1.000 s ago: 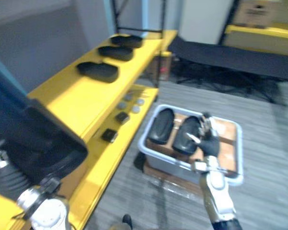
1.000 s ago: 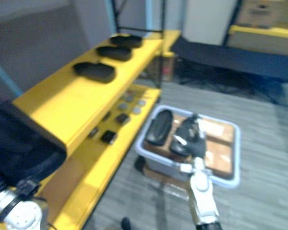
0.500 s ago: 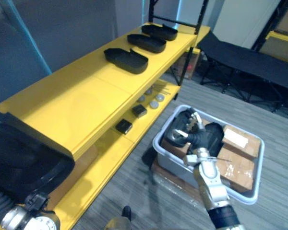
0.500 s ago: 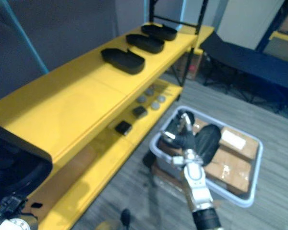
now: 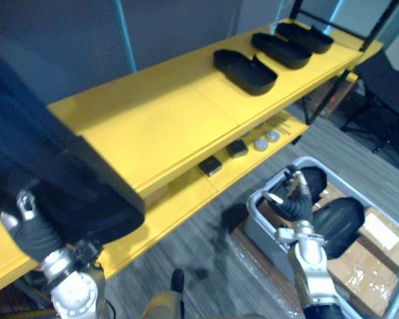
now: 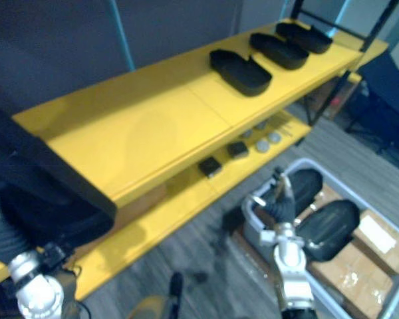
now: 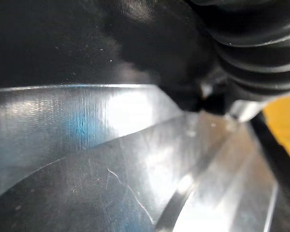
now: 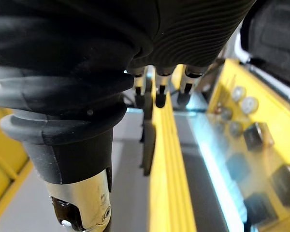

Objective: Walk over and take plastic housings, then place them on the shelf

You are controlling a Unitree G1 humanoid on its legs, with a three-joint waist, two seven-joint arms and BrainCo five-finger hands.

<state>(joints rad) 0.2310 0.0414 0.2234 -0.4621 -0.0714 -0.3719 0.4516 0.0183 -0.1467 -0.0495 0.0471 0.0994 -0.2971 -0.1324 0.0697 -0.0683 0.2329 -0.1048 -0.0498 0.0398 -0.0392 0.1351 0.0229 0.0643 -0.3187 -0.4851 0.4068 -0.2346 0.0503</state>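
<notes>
A large black plastic housing [image 5: 53,166] is up close at the left, over the near end of the yellow shelf [image 5: 153,126]. My left hand [image 5: 32,234] is under it, with its ribbed cover showing. Three more black housings [image 5: 246,70] lie in a row on the shelf's top board, farther along. My right hand [image 5: 291,203] hangs open and holds nothing, over the near corner of a grey bin [image 5: 258,207]. Two black housings [image 5: 336,222] lie in that bin on cardboard boxes [image 5: 366,266].
The shelf's lower board carries small dark blocks [image 5: 213,165] and grey discs [image 5: 266,139]. A black upright post [image 5: 332,86] stands at the shelf's far end. Grey plank floor [image 5: 206,266] lies between shelf and bin. The top board's middle stretch is bare.
The camera has swung towards the shelf, so the whole scene has shifted right. The held housing now takes up more of the left side. My right hand has moved down to the bin's near corner.
</notes>
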